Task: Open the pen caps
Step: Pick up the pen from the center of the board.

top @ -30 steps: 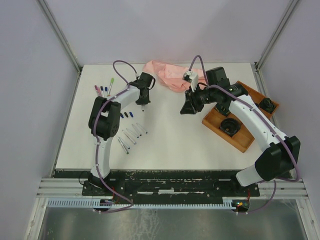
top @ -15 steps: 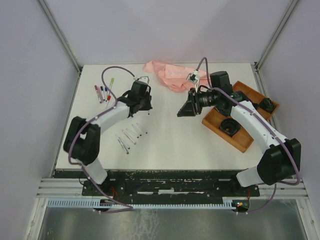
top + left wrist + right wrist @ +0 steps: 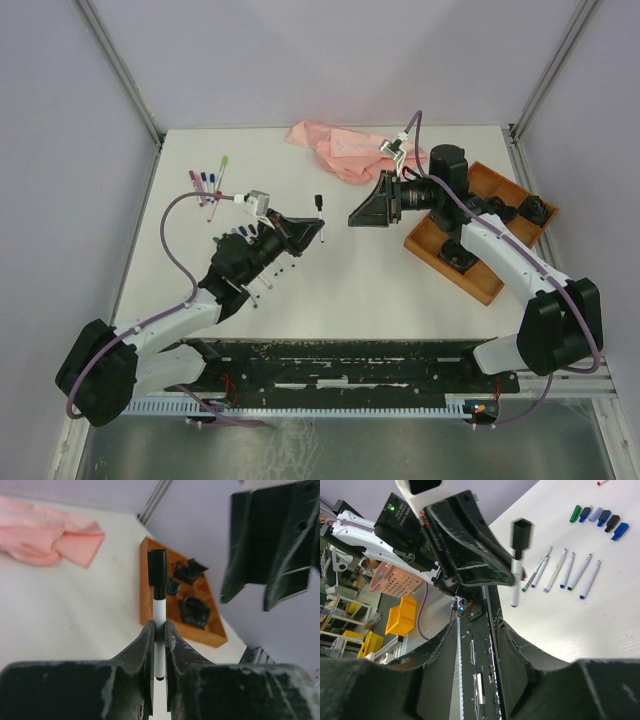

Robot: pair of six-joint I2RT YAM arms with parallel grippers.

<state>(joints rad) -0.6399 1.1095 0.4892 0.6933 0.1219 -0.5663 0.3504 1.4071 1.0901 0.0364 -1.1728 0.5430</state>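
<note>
My left gripper (image 3: pixel 316 233) (image 3: pixel 159 631) is shut on the white barrel of a pen (image 3: pixel 159 611) and holds it above the table's middle. The pen's black cap (image 3: pixel 319 203) (image 3: pixel 157 567) (image 3: pixel 521 532) is on and points away from the fingers. My right gripper (image 3: pixel 353 217) (image 3: pixel 476 635) is open, just right of the pen and facing it, not touching. Several loose pen caps (image 3: pixel 600 517) in green, blue and black lie in a row. Uncapped white pens (image 3: pixel 567 570) lie beside them. A few capped pens (image 3: pixel 207 181) rest at the far left.
A crumpled pink cloth (image 3: pixel 345 150) (image 3: pixel 45 540) lies at the back centre. A wooden tray (image 3: pixel 490 283) (image 3: pixel 146 605) with black round parts sits at the right, under the right arm. The left arm stretches across the table's left front.
The left arm has swung up and toward the middle, carrying the capped pen up toward the right gripper. The right gripper has shifted slightly left and its jaws have spread wider.
</note>
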